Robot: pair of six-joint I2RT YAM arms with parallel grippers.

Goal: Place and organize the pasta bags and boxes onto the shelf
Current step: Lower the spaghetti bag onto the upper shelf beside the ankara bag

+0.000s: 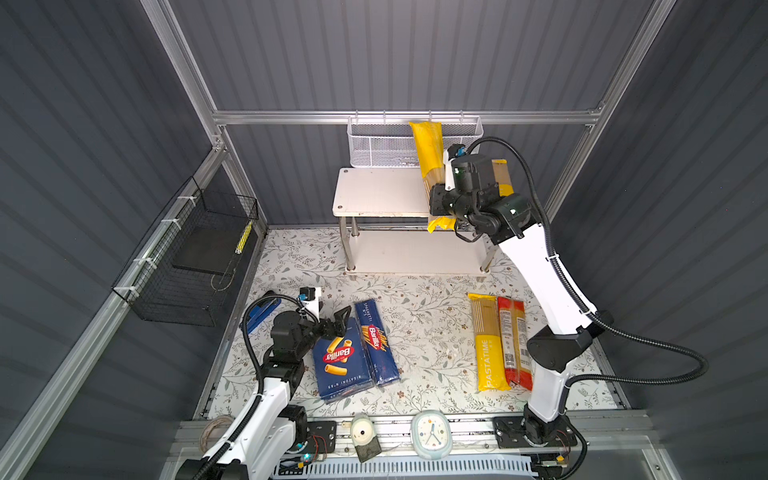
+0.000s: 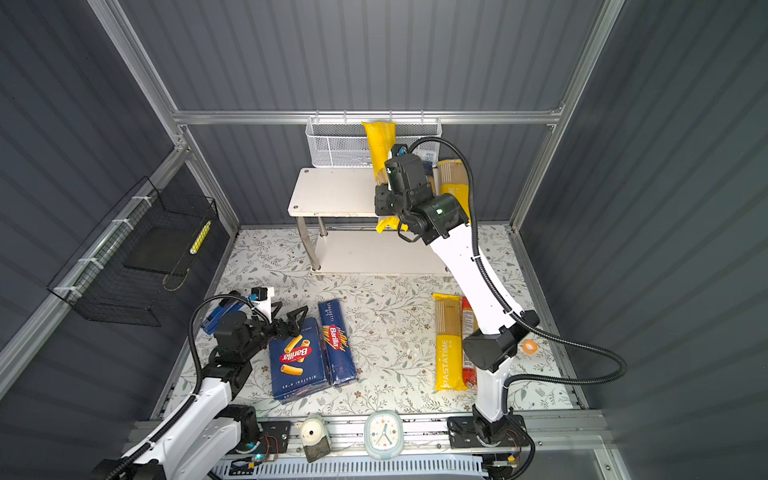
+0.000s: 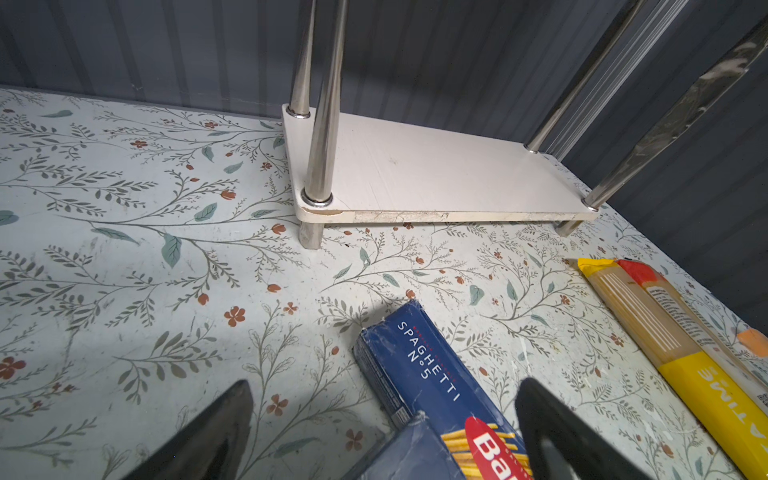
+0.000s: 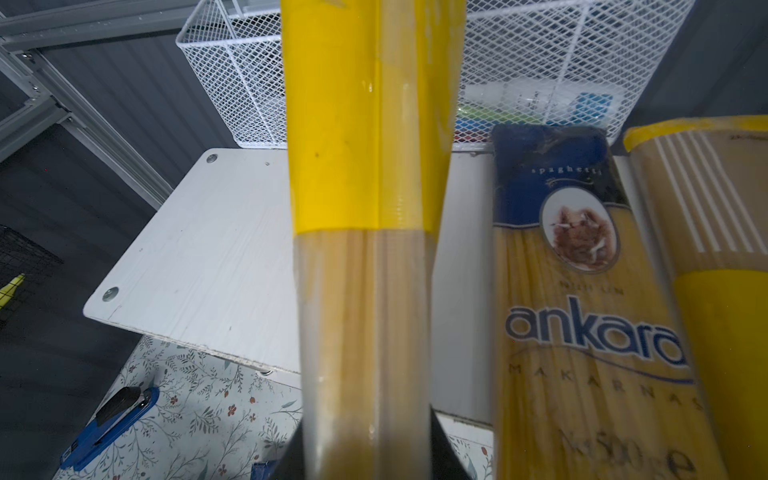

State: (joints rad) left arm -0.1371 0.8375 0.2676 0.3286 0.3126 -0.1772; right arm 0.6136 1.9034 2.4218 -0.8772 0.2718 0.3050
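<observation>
**Fig.: R arm lowering the plain yellow bag onto the top tier**

R gripper [image 1: 435, 204] pinches the plain yellow bag [image 1: 428, 153] near its front end. Its jaws are pressed tight on the film, and in the right wrist view the bag fills the gap betw. them. The bag sits upper centre-right in both top views, over the top board of the shelf [image 1: 374, 191]. It is tilted: the far end is raised in front of the white mesh basket [image 1: 382, 141] and the near end overhangs the board's front edge. Contact w/ the basket: cannot tell. The long axis runs front-to-back, parallel to the ankara bag [image 4: 582, 332] and a PASTATIME bag [image 1: 500, 174] lying on the board to its right. This is prob. so it lands as next in that row.

L gripper [image 1: 337, 322], lower left, has its fingers spread w/ nothing pinched, at the far end of the rigatoni box [image 1: 340, 361]. The spaghetti box [image 1: 376, 340] lies against that box's right side. Likely staged for the next pick.

Lower right, on the table, a second PASTATIME bag [image 1: 488, 345] and the red bag [image 1: 515, 345] lie side by side.

Room: the gap betw. the held bag and the ankara bag is narrow. Left of the held bag the top board is bare to its edge, and the lower board [image 1: 415, 249] is bare too. Risks, as judged: the raised end snagging the mesh, and front overhang if the bag is let go too far forward.
</observation>
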